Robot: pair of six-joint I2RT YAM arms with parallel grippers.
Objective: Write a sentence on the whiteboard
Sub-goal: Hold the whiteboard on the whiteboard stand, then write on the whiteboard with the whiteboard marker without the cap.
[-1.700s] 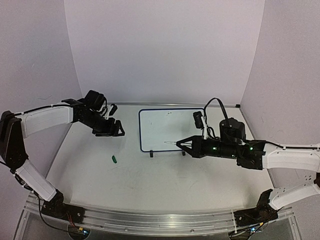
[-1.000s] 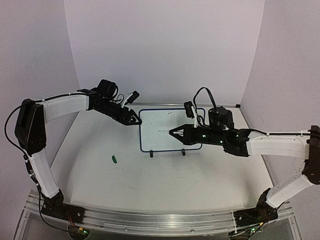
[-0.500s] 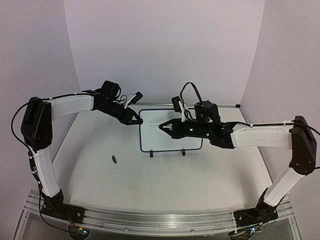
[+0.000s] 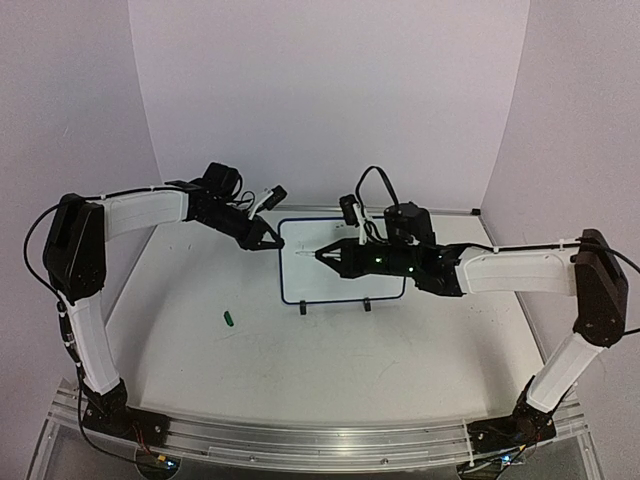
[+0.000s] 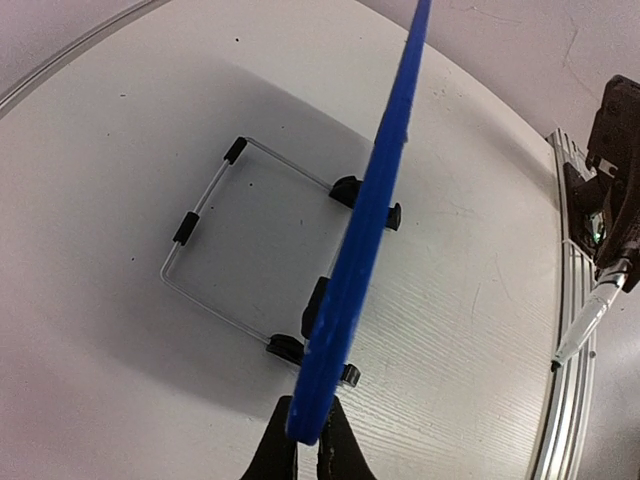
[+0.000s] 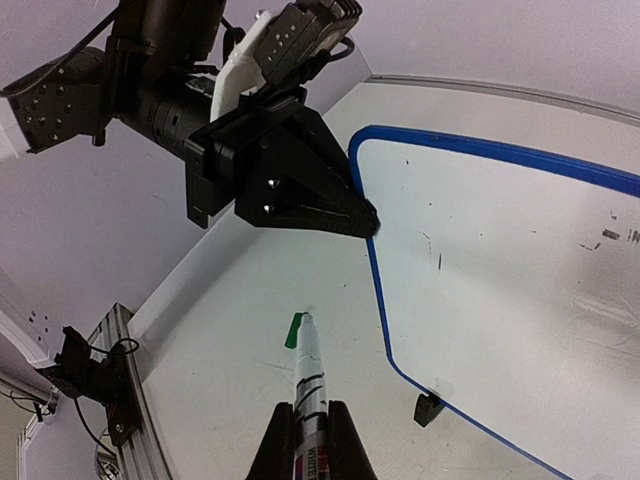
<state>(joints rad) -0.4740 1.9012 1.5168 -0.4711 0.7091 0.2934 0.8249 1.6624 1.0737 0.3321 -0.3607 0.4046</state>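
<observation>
A small green cap [image 4: 229, 318] lies on the white table [image 4: 400, 350], to the front-left of the board. The left gripper [image 4: 268, 243] is pinched closed on the upper-left corner of the small blue-framed whiteboard [image 4: 322, 284]. The whiteboard stands at the far middle of the table on two black clip feet, with its long axis running left to right. The right gripper [image 6: 308, 425] clamps a white marker pen [image 6: 308, 365]. The pen's green tip points left towards that held corner, and whether it touches the board cannot be told.
</observation>
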